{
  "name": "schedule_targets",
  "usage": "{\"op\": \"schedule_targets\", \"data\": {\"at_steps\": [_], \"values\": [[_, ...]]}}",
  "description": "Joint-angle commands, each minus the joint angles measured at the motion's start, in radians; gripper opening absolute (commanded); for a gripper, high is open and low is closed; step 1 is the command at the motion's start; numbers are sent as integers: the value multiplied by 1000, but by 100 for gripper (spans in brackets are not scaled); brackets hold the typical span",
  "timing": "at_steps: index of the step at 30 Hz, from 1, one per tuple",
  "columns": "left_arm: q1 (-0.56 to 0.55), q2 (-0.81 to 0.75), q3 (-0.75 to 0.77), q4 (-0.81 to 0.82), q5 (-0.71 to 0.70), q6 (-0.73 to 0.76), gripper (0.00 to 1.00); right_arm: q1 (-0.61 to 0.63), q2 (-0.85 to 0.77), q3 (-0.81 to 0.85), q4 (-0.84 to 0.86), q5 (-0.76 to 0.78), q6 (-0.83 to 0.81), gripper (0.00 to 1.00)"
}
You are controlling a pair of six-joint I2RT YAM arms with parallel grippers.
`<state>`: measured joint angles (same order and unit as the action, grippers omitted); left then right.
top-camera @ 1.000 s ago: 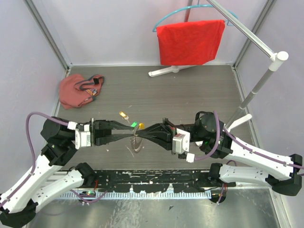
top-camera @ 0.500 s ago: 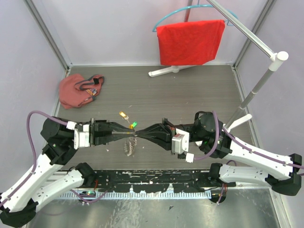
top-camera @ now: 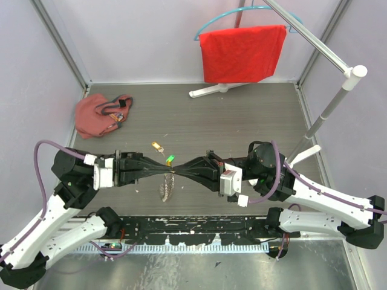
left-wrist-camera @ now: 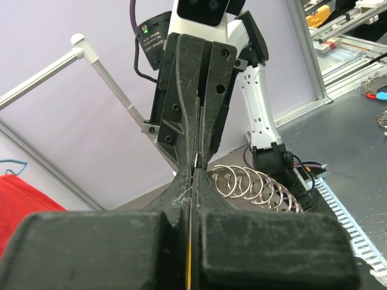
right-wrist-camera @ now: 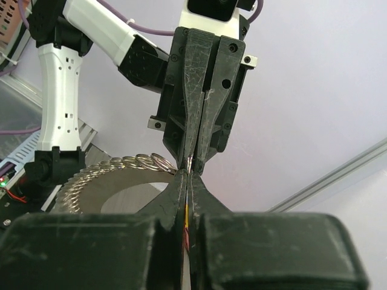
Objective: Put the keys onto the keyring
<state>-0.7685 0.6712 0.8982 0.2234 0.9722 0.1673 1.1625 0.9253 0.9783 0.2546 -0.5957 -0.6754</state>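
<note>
Left gripper [top-camera: 167, 173] and right gripper [top-camera: 179, 173] meet tip to tip in the overhead view, both pressed tight on the keyring [top-camera: 164, 189], which trails from their tips. Green key [top-camera: 170, 159] lies just beyond the keyring, and brass key [top-camera: 157, 146] sits farther beyond, leftward. Left wrist: fingers clamped, orange sliver between them, coils fanning right. Right wrist: same pinch, coils curling left.

Surface: dark wood-grain tabletop [top-camera: 254, 121].
Green key [top-camera: 170, 159]: lying just beyond my left gripper [top-camera: 168, 171].
Brass key [top-camera: 157, 146]: a little farther out, near the green one, not touching it.
Red pouch [top-camera: 100, 115]: far corner, well left of my left gripper.
White stand foot [top-camera: 211, 90]: far edge, well beyond my right gripper [top-camera: 179, 171].
</note>
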Motion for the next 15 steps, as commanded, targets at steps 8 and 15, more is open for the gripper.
{"op": "schedule_targets", "data": {"at_steps": [8, 15], "values": [[-1, 2, 103, -255, -7, 170, 0, 2, 13, 135, -210, 69, -108, 32], [-1, -16, 137, -451, 10, 370, 0, 2, -9, 187, -378, 141, -198, 34]]}}
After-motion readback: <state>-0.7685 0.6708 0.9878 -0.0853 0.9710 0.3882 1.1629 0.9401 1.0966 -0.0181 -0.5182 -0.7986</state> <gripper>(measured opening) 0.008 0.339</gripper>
